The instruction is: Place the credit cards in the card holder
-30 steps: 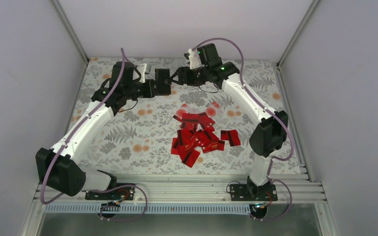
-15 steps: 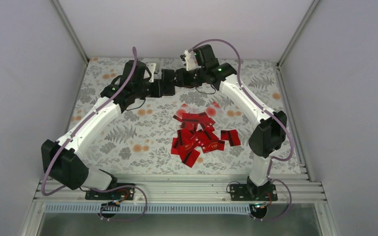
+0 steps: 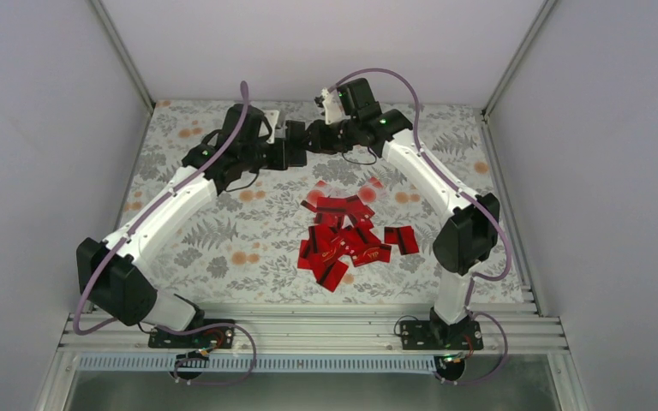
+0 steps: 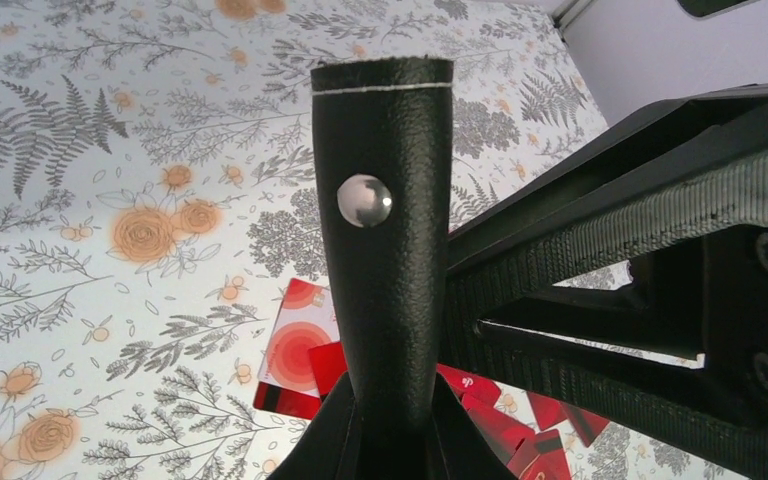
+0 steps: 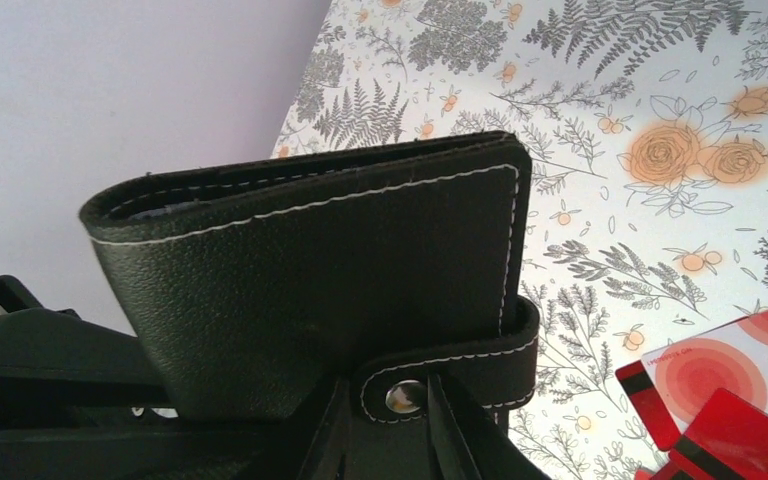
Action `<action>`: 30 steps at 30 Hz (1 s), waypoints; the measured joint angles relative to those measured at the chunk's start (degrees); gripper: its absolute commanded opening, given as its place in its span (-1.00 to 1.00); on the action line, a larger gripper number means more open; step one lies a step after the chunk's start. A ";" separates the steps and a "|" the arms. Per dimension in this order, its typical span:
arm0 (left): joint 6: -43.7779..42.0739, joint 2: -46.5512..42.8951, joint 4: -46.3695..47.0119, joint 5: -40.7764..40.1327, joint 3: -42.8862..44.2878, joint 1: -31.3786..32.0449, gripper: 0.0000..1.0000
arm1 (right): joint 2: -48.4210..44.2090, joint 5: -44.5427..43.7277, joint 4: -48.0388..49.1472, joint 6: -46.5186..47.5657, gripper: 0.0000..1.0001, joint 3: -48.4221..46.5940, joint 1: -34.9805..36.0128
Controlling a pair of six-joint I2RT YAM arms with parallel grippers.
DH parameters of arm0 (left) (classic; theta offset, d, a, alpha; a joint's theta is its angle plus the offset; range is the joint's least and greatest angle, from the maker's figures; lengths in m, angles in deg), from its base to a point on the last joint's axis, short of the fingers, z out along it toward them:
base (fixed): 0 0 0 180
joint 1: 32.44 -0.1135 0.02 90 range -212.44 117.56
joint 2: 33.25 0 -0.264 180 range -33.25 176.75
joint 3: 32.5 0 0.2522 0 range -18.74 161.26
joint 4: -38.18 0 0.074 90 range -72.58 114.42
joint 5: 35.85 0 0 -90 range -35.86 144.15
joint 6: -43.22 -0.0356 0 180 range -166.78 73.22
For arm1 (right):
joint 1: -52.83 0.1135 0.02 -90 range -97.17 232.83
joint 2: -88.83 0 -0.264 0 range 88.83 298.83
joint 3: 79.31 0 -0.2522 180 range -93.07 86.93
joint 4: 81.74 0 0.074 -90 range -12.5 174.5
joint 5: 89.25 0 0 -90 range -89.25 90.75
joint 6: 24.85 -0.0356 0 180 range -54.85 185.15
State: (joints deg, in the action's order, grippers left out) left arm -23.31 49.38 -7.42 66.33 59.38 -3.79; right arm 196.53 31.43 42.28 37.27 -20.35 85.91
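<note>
Since it likely needs unsnapping, my left hand (image 4: pixel 392 425) clamps the small black leather card holder (image 5: pixel 330 270) aloft while my right hand (image 5: pixel 390 440) pinches its snap tab (image 5: pixel 450 372).

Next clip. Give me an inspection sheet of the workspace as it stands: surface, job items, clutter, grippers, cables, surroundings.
Surface: floral table cover, lying flat.
Job's things: red cards in a loose overlapping pile around mid-table; black card holder closed, held off the table at the far side.
Clutter: nothing seen.
Grippers: left gripper shut on the card holder; right gripper has its fingers either side of the snap tab, grip unclear.
Cables: purple cables hang in loops, none over the cards.
Surroundings: plain white walls on three sides; metal rail along the near edge.
</note>
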 measured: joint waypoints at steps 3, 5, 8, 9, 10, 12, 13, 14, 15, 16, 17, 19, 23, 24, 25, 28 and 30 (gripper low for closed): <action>-0.37 -0.04 -0.02 -0.68 0.00 0.44 -0.95 | 0.00 -0.87 -0.50 0.46 -0.70 0.00 0.00; -0.52 -0.04 -0.02 -1.07 -0.02 0.76 -0.95 | 0.00 -1.60 -0.98 0.81 -0.75 0.00 0.00; -0.55 -0.04 -0.02 -1.64 -0.02 1.25 -0.95 | 0.00 -2.21 -1.57 1.31 -0.86 0.00 0.00; -0.55 -0.04 -0.02 -1.79 -0.02 1.44 -0.95 | 0.00 -2.23 -1.75 1.46 -0.89 -0.04 0.00; -0.52 -0.04 -0.02 -2.03 -0.02 1.64 -0.95 | 0.00 -2.34 -1.95 1.66 -0.91 -0.11 0.00; -0.52 -0.04 -0.02 -2.43 -0.02 2.01 -0.95 | 0.00 -2.69 -2.34 1.79 -0.92 -0.22 0.00; -0.52 -0.04 -0.04 -2.60 -0.04 2.16 -0.95 | 0.00 -2.82 -2.47 1.99 -0.92 -0.22 0.00; -0.52 -0.04 -0.04 -2.75 -0.02 2.32 -0.95 | 0.00 -2.86 -2.62 2.05 -0.92 -0.26 0.00; -0.52 -0.04 -0.07 -2.91 -0.02 2.40 -0.95 | 0.00 -2.86 -2.75 2.21 -0.92 -0.31 0.00; -0.50 -0.04 -0.07 -3.10 -0.02 2.58 -0.95 | 0.00 -2.89 -2.80 2.29 -0.92 -0.31 0.00; -0.50 -0.04 -0.07 -3.37 -0.02 2.71 -0.95 | 0.00 -2.89 -2.84 2.45 -0.92 -0.33 0.00; -0.50 -0.04 -0.09 -3.74 -0.02 2.91 -0.95 | 0.00 -2.89 -2.91 2.56 -0.92 -0.33 0.00; -0.50 -0.04 -0.15 -4.57 -0.02 3.43 -0.95 | 0.00 -2.84 -3.10 2.64 -0.92 -0.31 0.00; -0.50 -0.04 -0.20 -4.70 -0.02 3.50 -0.95 | 0.00 -2.84 -3.13 2.64 -0.92 -0.31 0.00; -0.50 -0.04 -0.20 -4.76 -0.02 3.52 -0.95 | 0.00 -2.82 -3.10 2.64 -0.92 -0.31 0.00; -0.50 -0.04 -0.22 -5.11 -0.02 3.76 -0.95 | -0.17 -2.84 -3.06 2.64 -0.92 -0.04 0.00; -0.37 -0.04 -0.39 -5.25 -0.02 4.00 -0.95 | -0.70 -3.08 -2.95 2.71 -0.92 0.74 -0.13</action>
State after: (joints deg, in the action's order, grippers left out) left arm -23.69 49.34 -7.81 61.08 59.36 0.21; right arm 195.83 28.35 39.33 39.98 -19.61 85.78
